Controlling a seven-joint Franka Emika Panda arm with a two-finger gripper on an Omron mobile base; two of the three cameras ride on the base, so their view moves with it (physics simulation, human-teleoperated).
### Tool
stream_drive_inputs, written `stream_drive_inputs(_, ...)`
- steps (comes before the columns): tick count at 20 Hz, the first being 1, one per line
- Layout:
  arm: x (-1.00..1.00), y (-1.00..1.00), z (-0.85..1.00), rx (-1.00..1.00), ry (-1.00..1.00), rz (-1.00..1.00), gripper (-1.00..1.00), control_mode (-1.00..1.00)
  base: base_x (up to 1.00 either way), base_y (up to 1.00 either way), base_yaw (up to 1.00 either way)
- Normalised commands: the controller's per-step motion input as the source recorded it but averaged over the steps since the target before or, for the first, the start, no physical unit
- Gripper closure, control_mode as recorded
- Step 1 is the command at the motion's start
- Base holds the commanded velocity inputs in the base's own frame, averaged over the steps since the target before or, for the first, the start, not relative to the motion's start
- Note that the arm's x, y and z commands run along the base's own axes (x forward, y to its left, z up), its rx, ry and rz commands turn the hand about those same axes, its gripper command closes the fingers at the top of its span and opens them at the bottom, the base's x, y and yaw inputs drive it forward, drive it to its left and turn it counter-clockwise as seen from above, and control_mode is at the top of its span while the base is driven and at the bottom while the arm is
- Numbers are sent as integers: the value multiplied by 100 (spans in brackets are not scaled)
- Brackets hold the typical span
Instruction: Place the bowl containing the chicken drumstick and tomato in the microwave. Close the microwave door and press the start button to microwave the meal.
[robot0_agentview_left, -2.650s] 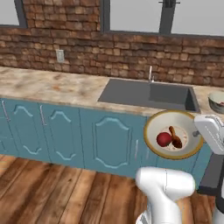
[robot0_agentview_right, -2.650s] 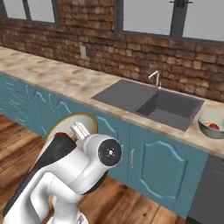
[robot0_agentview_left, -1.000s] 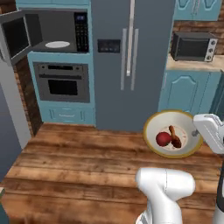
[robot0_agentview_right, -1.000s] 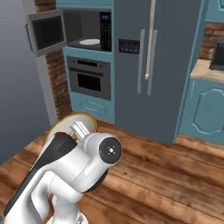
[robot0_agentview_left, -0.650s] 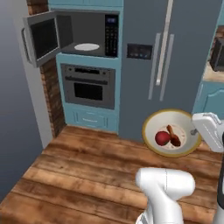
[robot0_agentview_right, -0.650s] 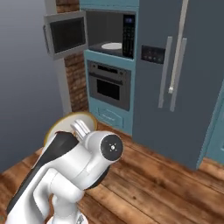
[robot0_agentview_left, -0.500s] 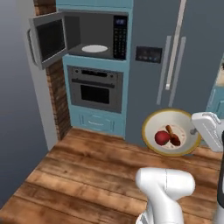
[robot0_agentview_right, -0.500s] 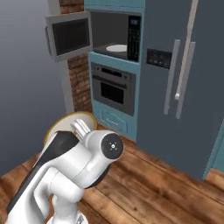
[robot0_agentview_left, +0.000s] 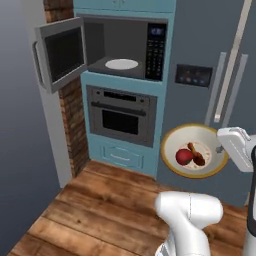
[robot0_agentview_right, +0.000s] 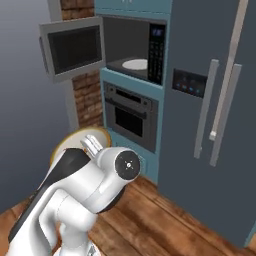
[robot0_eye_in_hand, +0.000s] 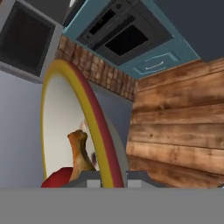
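arm folded low, bowl (robot0_eye_in_hand: 113, 175) clamped, held level

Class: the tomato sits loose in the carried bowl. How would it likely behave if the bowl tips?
The tomato is round and glossy, so it would probably roll. The bowl is shallow, so its rim may barely stop it. The chicken drumstick lying alongside might block one direction.

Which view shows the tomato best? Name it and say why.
The left base view: it looks down into the bowl, so the tomato shows whole beside the chicken drumstick. The hand view sees the bowl nearly edge-on, with just a red sliver of tomato at the bottom. In the right base view the arm covers most of the bowl.
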Motion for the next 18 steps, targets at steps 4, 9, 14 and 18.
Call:
stream_drive_inputs(4,0,0,0,0,0,0,100,100,100,5,5)
stream_drive_inputs(9,0,0,0,0,0,0,100,100,100,20,6)
stream_drive_inputs(14,0,0,0,0,0,0,100,100,100,40,6)
stream_drive_inputs(18,0,0,0,0,0,0,100,100,95,32,0)
